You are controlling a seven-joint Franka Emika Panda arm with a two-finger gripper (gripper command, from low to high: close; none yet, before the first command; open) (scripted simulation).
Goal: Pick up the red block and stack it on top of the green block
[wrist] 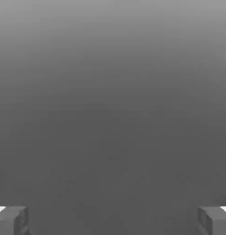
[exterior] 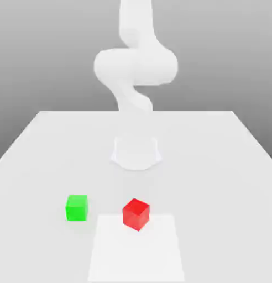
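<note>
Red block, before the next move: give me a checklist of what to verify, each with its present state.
1. Fingers open, wide apart, nothing between them: ok.
2. Red block in sight of the exterior view, uncovered: ok.
3. Green block with nothing on top, ready to be stacked on: ok.
4. Blocks apart, with a gap between them: ok.
5. Red block's faces squared up with the green block's: not ok, it is turned with an edge toward the camera.
6. Hand view aimed at the red block: not ok, only a grey backdrop lies between the fingers.
</note>
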